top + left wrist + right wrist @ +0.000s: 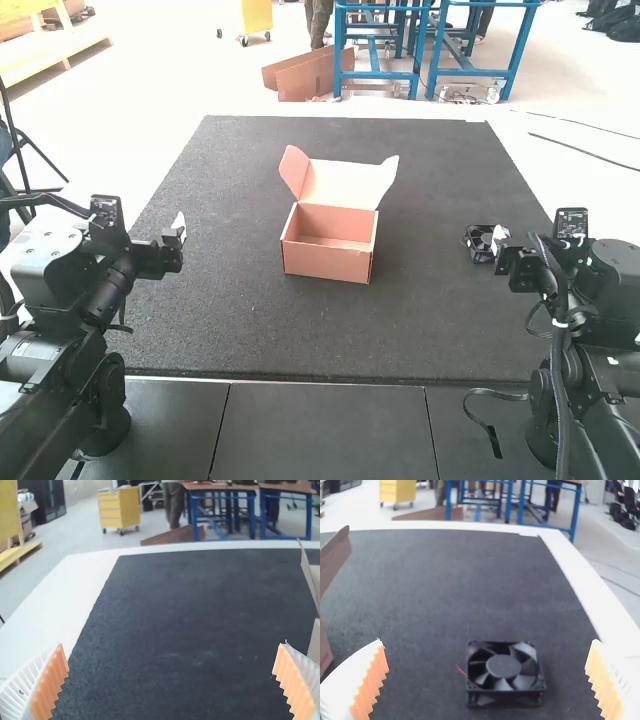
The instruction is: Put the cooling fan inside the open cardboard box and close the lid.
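Fan (505,672) lies flat just before my right gripper (484,680), its 2 fingers (370,680) spread (box (330,240) lid up); left gripper (167,680) released too.

white flat tabletop (125,165), covered over most of its width by a dark grey, coarse-grained rectangular mat (240,300). standing on the mat near its middle, an open light-brown cardboard box (330,245), lid flap up at the back, side flaps raised. well apart to the right, near the mat's right edge, a small black square plastic cooling fan (504,672), lying flat, blades upward, thin red wire at one side.
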